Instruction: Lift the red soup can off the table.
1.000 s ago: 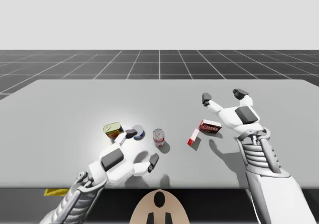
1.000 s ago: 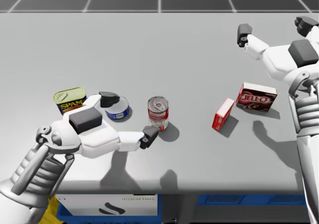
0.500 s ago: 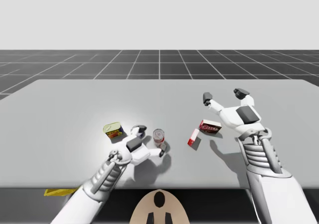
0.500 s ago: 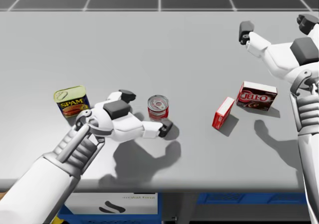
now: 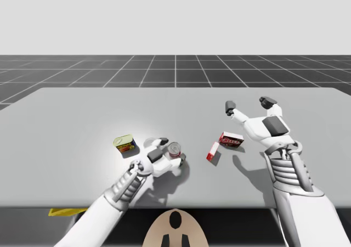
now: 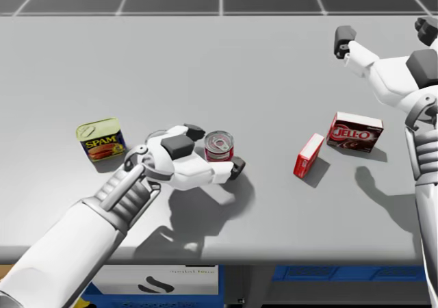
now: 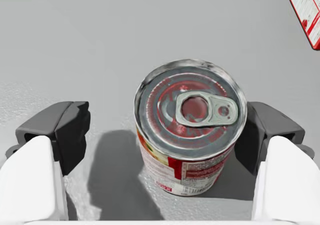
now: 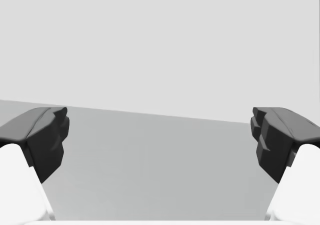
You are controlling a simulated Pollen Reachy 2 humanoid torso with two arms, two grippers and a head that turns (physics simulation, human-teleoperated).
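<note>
Left gripper (image 7: 167, 130): spread wide, nothing clamped
Red soup can (image 7: 190, 110): upright on table (image 6: 274, 68), straddled by it
Right gripper (image 8: 160, 140): spread wide, holding nothing
Nearby: yellow-topped tin (image 6: 100, 139) beside left wrist; small red box (image 6: 308, 155), flat red box (image 6: 354, 132) off right
Room: bare table beyond can

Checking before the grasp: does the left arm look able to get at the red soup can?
Likely yes: the red soup can stands upright between the left tool's open fingers, nothing between them and it, one side not yet touching.
</note>
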